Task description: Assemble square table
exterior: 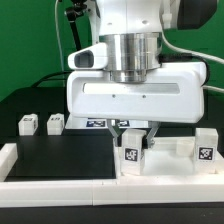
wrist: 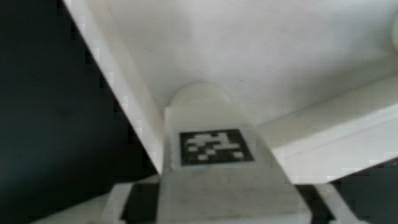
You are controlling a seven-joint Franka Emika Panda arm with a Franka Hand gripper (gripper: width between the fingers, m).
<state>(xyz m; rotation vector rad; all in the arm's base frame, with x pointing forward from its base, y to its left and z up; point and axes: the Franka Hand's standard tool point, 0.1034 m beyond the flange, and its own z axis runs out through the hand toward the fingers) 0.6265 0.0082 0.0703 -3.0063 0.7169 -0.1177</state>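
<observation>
The fingers [wrist: 143, 205] pinch one leg [wrist: 217, 147] upright against the slab [exterior: 170, 162] at the exterior view's right. Two spare legs [exterior: 28, 123] stand loose on the desk [exterior: 60, 160], so most assembly seems undone.

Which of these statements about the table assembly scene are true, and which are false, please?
1. Two loose legs stand side by side on the black table at the exterior view's left. True.
2. The gripper is open and empty. False: it is shut on a tagged leg.
3. The square slab lies at the exterior view's left. False: it lies at the right, below the tagged leg.
4. Another leg stands near the exterior view's right edge. True.
</observation>
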